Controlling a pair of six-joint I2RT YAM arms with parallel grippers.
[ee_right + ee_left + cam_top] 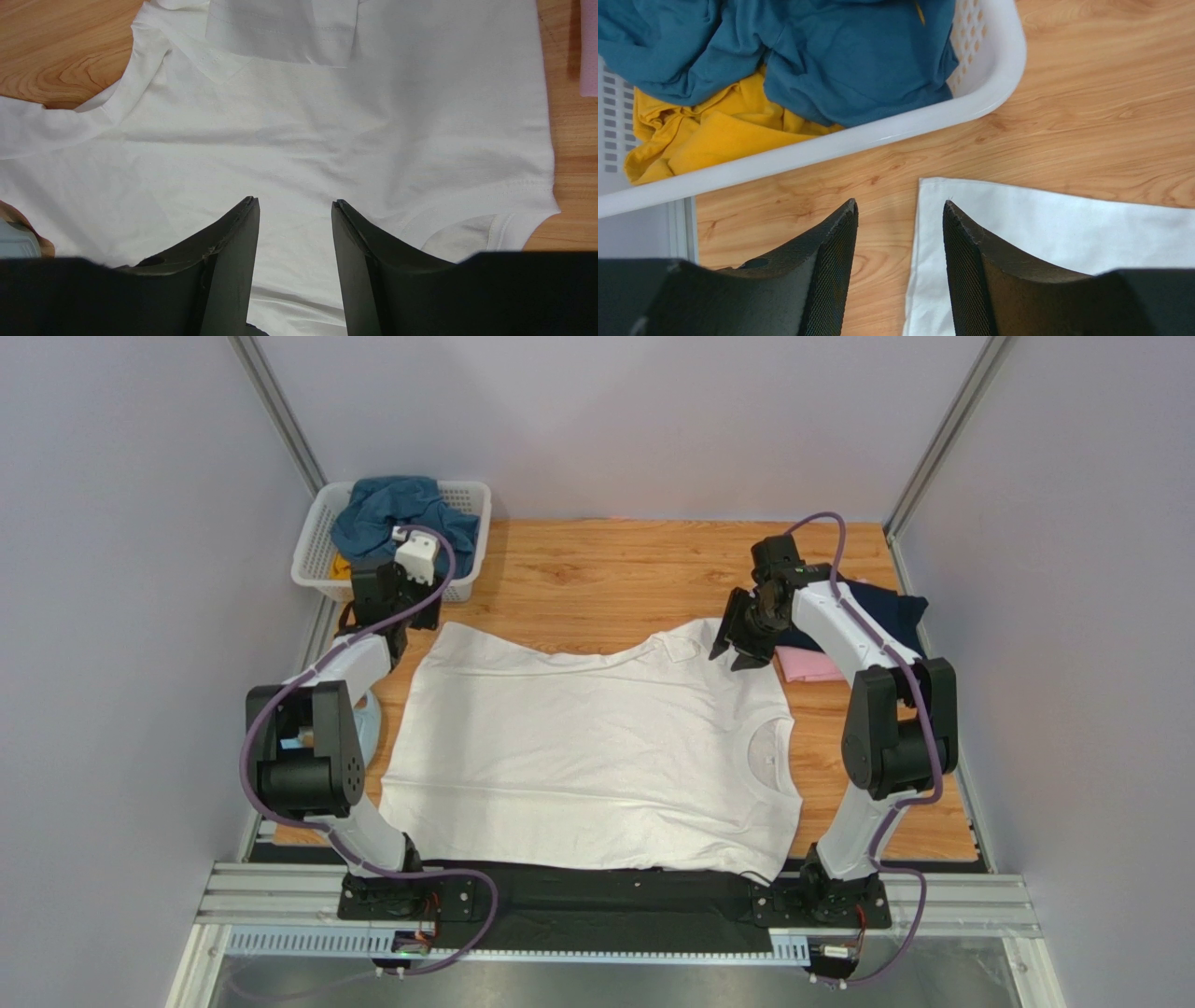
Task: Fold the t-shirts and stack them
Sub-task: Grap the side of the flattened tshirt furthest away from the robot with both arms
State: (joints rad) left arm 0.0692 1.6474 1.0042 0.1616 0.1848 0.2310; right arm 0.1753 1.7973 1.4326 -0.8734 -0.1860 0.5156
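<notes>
A large white t-shirt (589, 742) lies spread flat on the wooden table, its neck toward the right. My left gripper (397, 620) hovers open over the shirt's far-left corner (1053, 231). In the left wrist view my left gripper (899, 206) straddles the cloth's edge, one finger above bare wood and nothing between the fingers. My right gripper (739, 647) stands open above the white t-shirt (316, 140) near its far sleeve. In the right wrist view my right gripper (293, 203) has only cloth below it. Navy (884, 609) and pink (811, 665) shirts lie folded at the far right.
A white slatted basket (316, 567) at the far left corner holds a teal-blue shirt (843, 63) and a yellow shirt (703, 133). A pale-blue object (368, 717) lies by the left arm at the table's left edge. Grey walls close in the table.
</notes>
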